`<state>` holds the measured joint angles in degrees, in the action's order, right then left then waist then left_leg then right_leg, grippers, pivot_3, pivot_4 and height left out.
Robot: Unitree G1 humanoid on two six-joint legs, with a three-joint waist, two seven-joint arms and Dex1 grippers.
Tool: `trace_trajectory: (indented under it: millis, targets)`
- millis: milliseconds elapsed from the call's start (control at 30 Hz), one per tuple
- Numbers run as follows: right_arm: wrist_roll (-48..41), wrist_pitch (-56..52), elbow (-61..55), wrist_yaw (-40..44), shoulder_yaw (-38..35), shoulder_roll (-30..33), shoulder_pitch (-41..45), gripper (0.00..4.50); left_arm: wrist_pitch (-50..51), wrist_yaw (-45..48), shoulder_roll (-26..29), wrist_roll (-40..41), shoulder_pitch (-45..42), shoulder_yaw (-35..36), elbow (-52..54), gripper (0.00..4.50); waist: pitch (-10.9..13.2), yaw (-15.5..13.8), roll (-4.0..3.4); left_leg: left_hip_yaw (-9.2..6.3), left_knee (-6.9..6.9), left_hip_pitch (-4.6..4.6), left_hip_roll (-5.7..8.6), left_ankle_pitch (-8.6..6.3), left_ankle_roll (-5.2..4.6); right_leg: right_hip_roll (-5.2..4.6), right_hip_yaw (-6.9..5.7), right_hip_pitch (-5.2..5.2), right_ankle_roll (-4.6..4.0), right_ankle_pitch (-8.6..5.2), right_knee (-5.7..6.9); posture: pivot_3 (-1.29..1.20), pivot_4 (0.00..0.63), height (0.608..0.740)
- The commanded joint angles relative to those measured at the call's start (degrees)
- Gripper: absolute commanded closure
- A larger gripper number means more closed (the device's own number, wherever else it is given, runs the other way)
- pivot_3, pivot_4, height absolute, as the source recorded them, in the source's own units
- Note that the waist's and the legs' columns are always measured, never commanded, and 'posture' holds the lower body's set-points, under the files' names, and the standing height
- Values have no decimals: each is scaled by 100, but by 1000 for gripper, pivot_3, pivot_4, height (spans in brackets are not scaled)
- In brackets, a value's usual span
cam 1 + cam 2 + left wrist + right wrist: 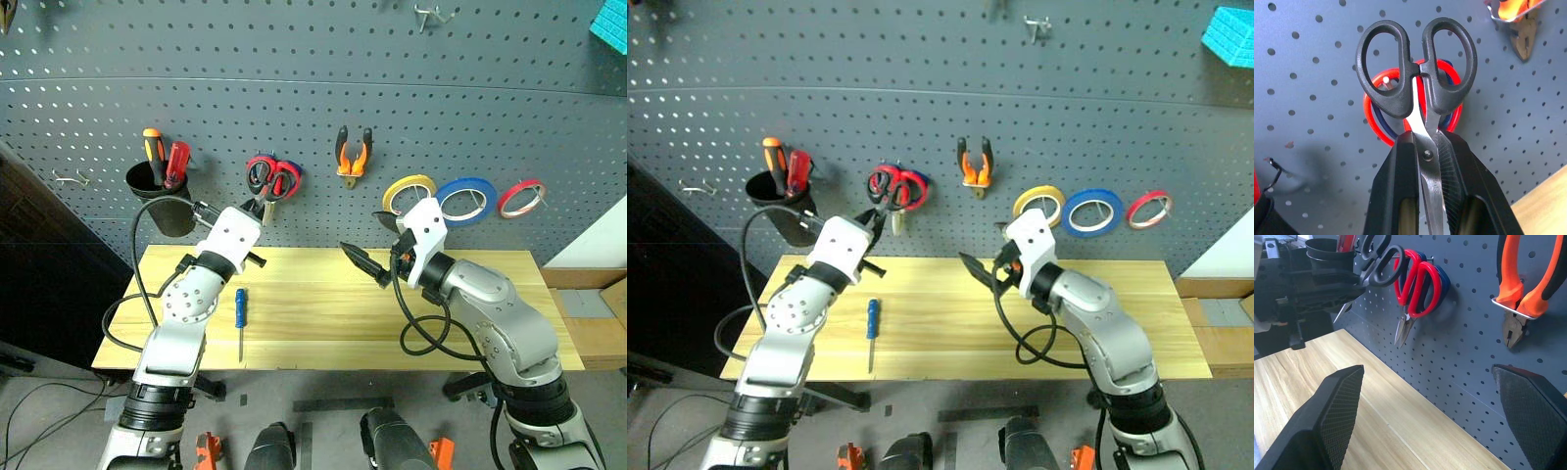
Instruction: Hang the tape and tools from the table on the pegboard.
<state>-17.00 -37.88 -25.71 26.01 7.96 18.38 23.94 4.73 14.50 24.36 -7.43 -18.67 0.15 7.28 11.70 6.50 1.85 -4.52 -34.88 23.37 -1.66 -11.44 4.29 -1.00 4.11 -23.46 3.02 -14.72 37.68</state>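
Observation:
My left gripper [1425, 142] is shut on the blades of the small black-handled scissors [1418, 68], handles held up close to the pegboard [323, 88], right in front of the red-handled scissors [279, 179] hanging there. The blue-handled screwdriver [239, 308] lies on the light wooden table [323, 323], beside my left arm. The orange-and-black pliers [353, 152] hang on a hook. The blue tape ring [465, 199] hangs between a yellow and a red roll. My right gripper [370, 240] stands open and holds nothing, above the table's middle, below the pliers.
A black cup [157, 186] with an orange and a red screwdriver hangs at the left of the pegboard. The yellow roll [409, 192] and the red roll [520, 198] flank the blue tape. Bare hooks sit at the left [71, 178] and top [428, 15].

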Motion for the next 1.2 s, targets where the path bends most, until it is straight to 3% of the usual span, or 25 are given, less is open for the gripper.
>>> trace_trajectory:
  millis: [33,267,533,733,967,1200]
  targets:
    - [-30,131,-98,-6,-59,-48,137,0,-40,-16,-63,5,-128,8,-59,4187,0,3,0,0,0,0,0,0,0,0,0,0,0,0,0,-153,184,740]
    - [-8,129,-65,-3,-27,-108,186,0,270,0,-324,84,-380,-28,-506,4187,0,3,0,-1,-2,0,0,0,0,0,0,0,1,0,4,-151,186,740]
    - [10,0,-119,9,67,-63,124,0,622,219,-385,308,-200,83,-364,1758,0,15,0,-1,-1,0,0,0,0,0,0,0,0,0,5,-153,190,740]
    - [-77,-551,-207,-36,252,-28,2,0,1867,10,-492,650,580,671,352,11,1,25,-1,-3,-1,-1,-1,0,0,1,0,-1,0,0,8,-143,193,740]
    - [-507,-1704,-369,-164,361,-340,-8,0,3846,-32,-495,1127,982,1203,297,11,2,10,-1,-6,-5,-2,-1,0,-1,3,-2,-1,0,-1,15,-119,199,740]
    - [-462,-2047,-223,-293,573,-476,198,0,4476,-344,-793,1346,489,1375,-723,11,10,-26,10,-8,-10,-2,0,0,-1,3,-4,0,0,0,11,-128,203,740]
